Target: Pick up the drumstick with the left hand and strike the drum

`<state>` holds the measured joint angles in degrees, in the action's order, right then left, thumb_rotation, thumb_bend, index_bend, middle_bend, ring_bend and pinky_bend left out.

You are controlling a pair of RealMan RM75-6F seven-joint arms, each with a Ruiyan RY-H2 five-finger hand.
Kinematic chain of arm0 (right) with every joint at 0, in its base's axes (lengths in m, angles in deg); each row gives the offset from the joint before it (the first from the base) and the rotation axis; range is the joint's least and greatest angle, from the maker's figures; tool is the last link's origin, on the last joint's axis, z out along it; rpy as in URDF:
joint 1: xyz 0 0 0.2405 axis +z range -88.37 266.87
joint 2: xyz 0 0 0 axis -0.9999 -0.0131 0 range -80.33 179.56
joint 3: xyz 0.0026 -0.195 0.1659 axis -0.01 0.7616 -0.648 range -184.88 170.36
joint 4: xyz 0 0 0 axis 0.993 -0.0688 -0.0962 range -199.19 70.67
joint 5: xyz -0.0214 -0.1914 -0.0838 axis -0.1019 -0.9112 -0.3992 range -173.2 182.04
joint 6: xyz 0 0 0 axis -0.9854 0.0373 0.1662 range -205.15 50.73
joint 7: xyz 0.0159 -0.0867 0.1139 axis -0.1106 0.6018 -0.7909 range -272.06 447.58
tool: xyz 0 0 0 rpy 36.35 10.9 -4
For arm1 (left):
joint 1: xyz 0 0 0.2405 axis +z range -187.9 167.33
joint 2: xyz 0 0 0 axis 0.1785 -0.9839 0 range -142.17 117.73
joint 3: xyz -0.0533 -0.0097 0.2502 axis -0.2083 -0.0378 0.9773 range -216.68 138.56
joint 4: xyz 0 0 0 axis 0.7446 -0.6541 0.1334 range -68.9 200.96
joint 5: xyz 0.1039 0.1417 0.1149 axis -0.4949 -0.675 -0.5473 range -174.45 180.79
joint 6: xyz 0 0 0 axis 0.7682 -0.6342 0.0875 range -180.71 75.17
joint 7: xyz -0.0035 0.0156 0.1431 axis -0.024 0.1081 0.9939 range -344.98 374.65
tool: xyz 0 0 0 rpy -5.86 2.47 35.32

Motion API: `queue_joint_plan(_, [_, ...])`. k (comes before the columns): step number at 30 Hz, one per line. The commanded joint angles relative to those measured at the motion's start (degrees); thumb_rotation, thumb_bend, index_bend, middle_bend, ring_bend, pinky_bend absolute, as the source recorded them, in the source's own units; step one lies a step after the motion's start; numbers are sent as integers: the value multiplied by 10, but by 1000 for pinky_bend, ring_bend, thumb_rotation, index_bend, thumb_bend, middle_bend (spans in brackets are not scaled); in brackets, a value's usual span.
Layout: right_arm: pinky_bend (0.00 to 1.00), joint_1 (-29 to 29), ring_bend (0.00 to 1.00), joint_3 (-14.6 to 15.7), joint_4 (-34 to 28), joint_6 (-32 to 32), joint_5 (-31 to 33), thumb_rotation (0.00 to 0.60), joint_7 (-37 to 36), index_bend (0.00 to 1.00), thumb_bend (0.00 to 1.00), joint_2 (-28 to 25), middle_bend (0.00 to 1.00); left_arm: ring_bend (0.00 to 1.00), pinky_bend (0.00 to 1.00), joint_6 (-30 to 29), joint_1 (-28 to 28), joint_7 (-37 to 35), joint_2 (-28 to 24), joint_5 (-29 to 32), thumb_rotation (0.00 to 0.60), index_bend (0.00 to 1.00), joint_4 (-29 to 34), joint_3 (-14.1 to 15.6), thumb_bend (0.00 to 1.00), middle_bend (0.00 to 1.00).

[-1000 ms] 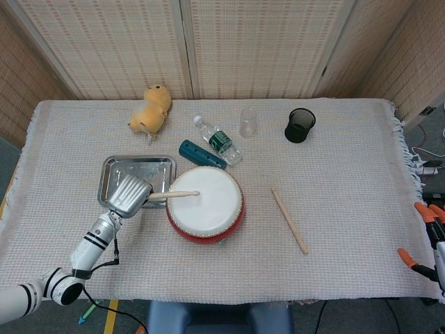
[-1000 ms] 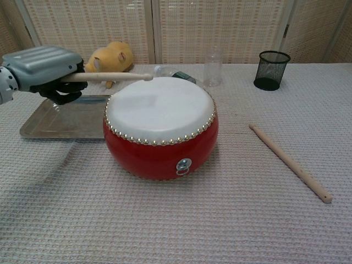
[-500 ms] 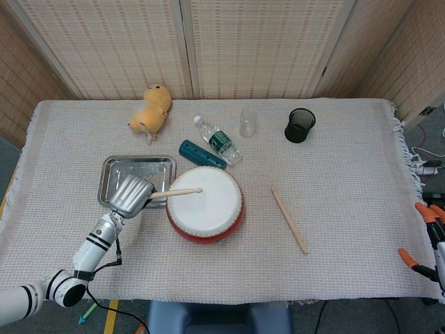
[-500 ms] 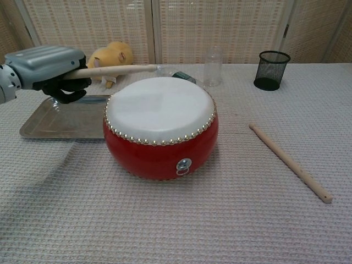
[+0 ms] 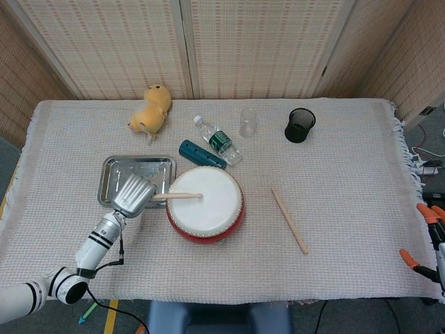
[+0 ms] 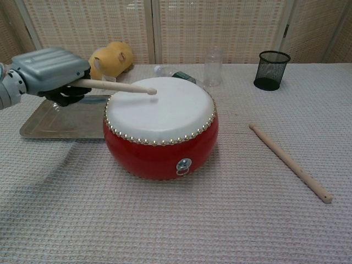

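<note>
The cloth-covered bench under me is spread with a pale woven cover, and only my head view takes in its whole width, fringe and all. Next in size is the round red drum with a white skin, sitting near the middle front; my chest view alone shows its studded rim and a small metal ring on its red wall. Behind and to the left of it lies a shallow rectangular metal tray, partly hidden by my left hand, which is clenched around the light wooden drumstick. That stick reaches out over the drumhead; in my chest view its rounded tip sits just left of the skin's middle, toward the back, though I cannot tell whether it touches. My right hand shows only in the head view, as orange-tipped fingers at the far right edge, and I cannot tell how they are set. A second, loose wooden stick lies on the cloth right of the drum, apart from it. Along the back are a yellow plush toy, a teal cylinder, a clear plastic bottle lying on its side, a black mesh pen cup and a clear plastic cup.
</note>
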<state>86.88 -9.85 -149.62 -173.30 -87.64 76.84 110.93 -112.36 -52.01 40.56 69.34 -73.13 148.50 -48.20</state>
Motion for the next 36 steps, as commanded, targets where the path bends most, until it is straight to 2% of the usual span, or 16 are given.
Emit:
queue_joint_plan(1, [74,0,0,0,0,0,0,600,0,24,204,0,140,941,1000,-19,7,-68,-17,5,600,1000,25,-21,606,1000])
queue_joint_plan(7, [74,1,0,-1,-1,4,2,600,2,24,204,-1,140,934,1000,-3,-13,32,-4,-33,600,1000,-26,15,606,1000])
queue_joint_plan(12, [74,3,0,-1,-2,7,3,600,3,24,203,0,140,934,1000,29,-27,75,-7,-37,600,1000,-26,33,606,1000])
queue_joint_plan(14, [74,3,0,-1,-1,7,3,600,3,24,203,0,140,934,1000,23,-24,59,-10,-30,600,1000,-13,25,607,1000])
queue_joint_plan(17, [74,2,0,-1,-2,6,4,600,3,24,204,0,140,934,1000,-1,-8,-31,-21,-4,600,1000,30,-5,606,1000])
queue_joint_plan(20, [74,1,0,-1,-3,4,3,600,4,24,204,-2,140,934,1000,-25,-3,-53,-36,-14,600,1000,38,-16,606,1000])
queue_joint_plan(23, [74,1,0,-1,-3,3,2,600,3,24,204,-1,140,934,1000,-14,-5,-48,-43,-17,600,1000,38,-9,607,1000])
queue_joint_plan(31, [74,2,0,-1,0,6,2,600,1,24,203,1,140,931,1000,33,-22,50,-24,-26,600,1000,0,34,607,1000])
queue_joint_plan(33, [74,2,0,-1,-1,5,1,600,2,24,203,0,140,931,1000,38,-20,31,-27,-12,600,1000,13,29,607,1000])
queue_joint_plan(36, [74,2,0,-1,-3,4,0,600,4,24,203,-1,140,931,1000,3,-7,-24,-29,-6,600,1000,32,7,607,1000])
